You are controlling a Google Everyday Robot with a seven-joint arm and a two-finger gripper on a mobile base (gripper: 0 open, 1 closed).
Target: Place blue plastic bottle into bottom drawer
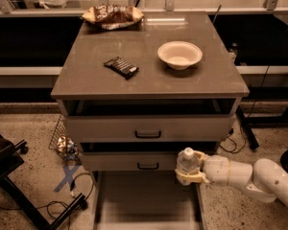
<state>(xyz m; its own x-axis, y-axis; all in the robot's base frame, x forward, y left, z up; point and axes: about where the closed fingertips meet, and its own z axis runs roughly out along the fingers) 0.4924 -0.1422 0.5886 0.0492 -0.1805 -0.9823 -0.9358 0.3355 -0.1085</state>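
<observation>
The blue plastic bottle (186, 160) stands upright in my gripper (191, 167), white cap up. The gripper is shut on it and reaches in from the right on a white arm (252, 174). Bottle and gripper hang in front of the right end of the middle drawer front, just above the right rail of the bottom drawer (144, 200). The bottom drawer is pulled out toward me, a pale grey tray with nothing in it. The bottle's top and base show; the fingers cover its middle.
A white bowl (179, 54), a dark snack bar (121, 67) and a chip bag (112, 16) lie on the cabinet top (86, 75). The two upper drawers (148, 128) stand slightly open. A black chair base (19, 190), cables and a wire basket (62, 143) are on the floor at left.
</observation>
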